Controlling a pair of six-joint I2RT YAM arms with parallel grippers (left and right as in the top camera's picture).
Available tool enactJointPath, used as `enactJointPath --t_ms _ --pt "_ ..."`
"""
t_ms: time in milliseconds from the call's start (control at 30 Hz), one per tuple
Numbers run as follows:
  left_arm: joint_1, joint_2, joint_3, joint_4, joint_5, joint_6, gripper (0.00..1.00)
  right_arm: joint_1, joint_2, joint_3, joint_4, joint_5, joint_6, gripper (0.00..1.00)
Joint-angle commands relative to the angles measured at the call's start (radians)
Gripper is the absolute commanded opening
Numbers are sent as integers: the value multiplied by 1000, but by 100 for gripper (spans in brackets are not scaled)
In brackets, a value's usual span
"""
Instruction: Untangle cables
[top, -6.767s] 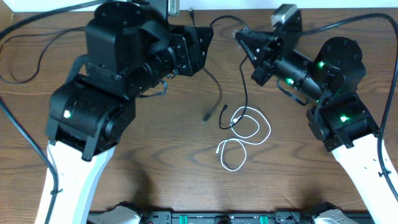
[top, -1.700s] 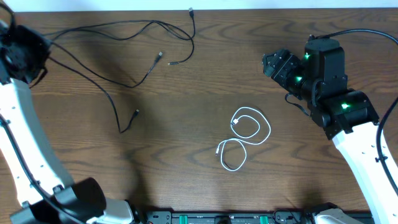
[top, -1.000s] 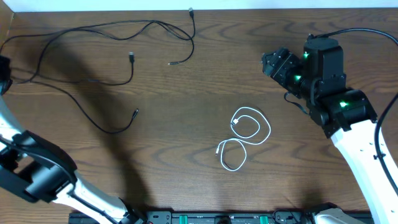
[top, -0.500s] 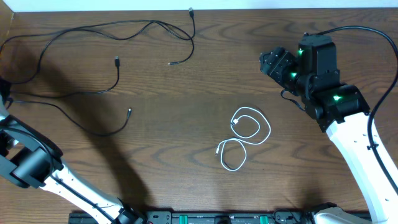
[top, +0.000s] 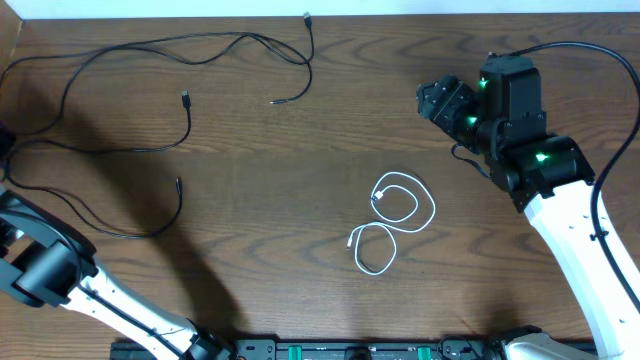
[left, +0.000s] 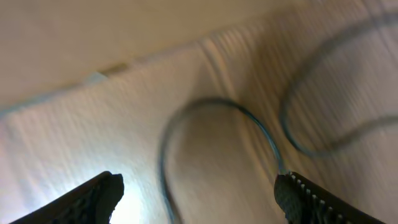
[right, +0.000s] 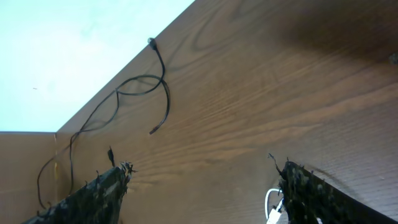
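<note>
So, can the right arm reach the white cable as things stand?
Probably yes: the white cable lies alone on the table, and nothing stands between it and the open right claw.

The table (top: 300, 270) is dark brown wood with a plain grain, smooth and nearly matt, showing only a faint sheen. The white cable (top: 400, 176) has a smooth sheath, seemingly plastic, with a slight gloss. The black cables (top: 189, 118) look matt and rubbery. The right arm (top: 590, 260) has a smooth white shell of semi-gloss plastic, and matt black housings nearer the wrist. The right gripper (right: 200, 180) has black fingers (right: 93, 196) with a rough, speckled surface. The left gripper (left: 199, 193) has black, matt fingers (left: 93, 198), one with a ridged edge; blur hides finer texture.
</note>
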Motion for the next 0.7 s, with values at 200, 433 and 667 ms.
enactJointPath --t_ms 200,433,667 --pt "-39 -115 6 -213 -77 -149 86 -4 4 5 -8 14 -14 77" --pt "-48 -248 5 -607 20 -243 86 -4 4 5 -16 14 -22 79" --pt "-66 -244 -152 -738 3 -251 86 -4 4 3 -29 14 -67 79"
